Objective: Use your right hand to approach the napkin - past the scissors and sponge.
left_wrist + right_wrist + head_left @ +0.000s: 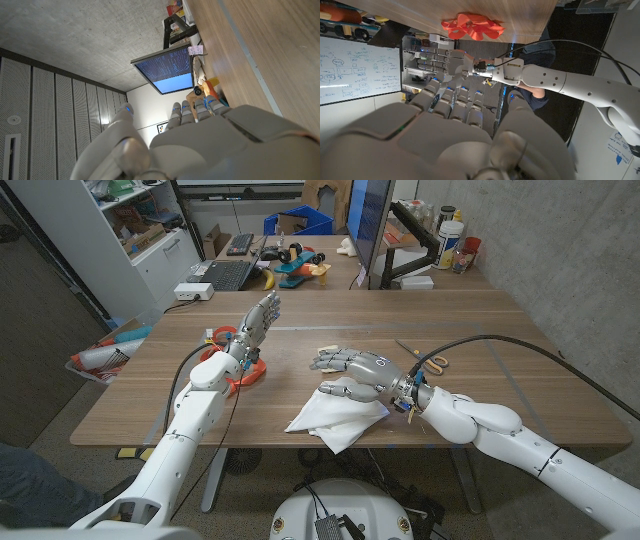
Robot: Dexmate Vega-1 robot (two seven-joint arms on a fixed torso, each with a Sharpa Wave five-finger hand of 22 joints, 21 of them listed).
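We see the white napkin (335, 419) on the desk (480, 330) directly beneath our right hand (362, 373), which hovers over its far edge, fingers spread, holding nothing. The scissors (428, 359) lie just behind that hand's wrist. Our left hand (255, 323) is raised, fingers extended, empty.

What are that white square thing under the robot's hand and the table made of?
The napkin looks like soft cloth or thick paper: matte white, with creases and a folded corner. The table looks like wood or wood-look laminate: brown grain lines with a smooth, slightly glossy finish.
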